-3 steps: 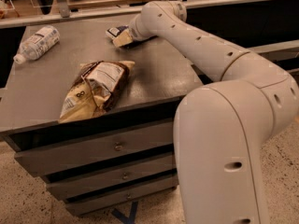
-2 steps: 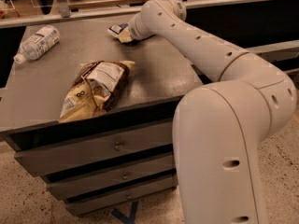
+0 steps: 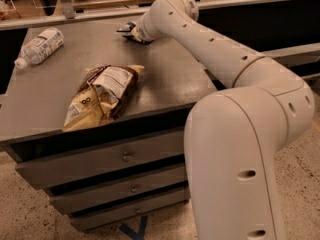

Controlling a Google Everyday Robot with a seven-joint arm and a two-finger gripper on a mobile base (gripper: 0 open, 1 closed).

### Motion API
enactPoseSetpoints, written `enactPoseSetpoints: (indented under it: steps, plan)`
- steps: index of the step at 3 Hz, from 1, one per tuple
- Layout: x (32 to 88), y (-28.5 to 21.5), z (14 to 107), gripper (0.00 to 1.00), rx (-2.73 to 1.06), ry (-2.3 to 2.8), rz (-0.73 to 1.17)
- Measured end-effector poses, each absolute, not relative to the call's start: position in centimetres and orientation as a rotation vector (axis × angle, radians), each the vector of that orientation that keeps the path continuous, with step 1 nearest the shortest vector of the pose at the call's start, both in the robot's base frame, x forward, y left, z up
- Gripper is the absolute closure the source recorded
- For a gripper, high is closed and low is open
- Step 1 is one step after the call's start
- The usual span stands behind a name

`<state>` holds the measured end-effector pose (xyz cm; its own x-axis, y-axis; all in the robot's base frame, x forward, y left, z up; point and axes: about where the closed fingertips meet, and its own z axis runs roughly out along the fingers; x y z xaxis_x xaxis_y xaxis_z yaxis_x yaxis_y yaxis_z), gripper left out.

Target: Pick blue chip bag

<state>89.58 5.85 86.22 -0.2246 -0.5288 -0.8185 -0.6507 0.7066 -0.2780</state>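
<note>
Blue chip bag [image 3: 126, 29]: far edge of surface [image 3: 170, 76], at the gripper [image 3: 136, 35]; whether it is gripped cannot be told. Brown-and-cream bag [image 3: 102, 96]: front, well apart. Clear bottle [image 3: 40, 45]: far left.

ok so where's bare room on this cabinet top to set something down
Bare: the cabinet top between the brown-and-cream bag and the arm; the strip between the plastic bottle and that bag; the back edge between bottle and blue chip bag. Crowded: back centre, where the pincer is at the blue chip bag.
</note>
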Motion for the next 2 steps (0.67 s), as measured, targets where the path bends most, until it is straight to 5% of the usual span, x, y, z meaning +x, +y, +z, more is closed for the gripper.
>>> enactPoseSetpoints:
  steps: [1, 2]
  plan:
    - [88.9, 5.7, 87.8, 1.0, -0.906, 1.851, 0.19]
    - [87.2, 5.7, 91.3, 1.0, -0.902, 1.75, 0.265]
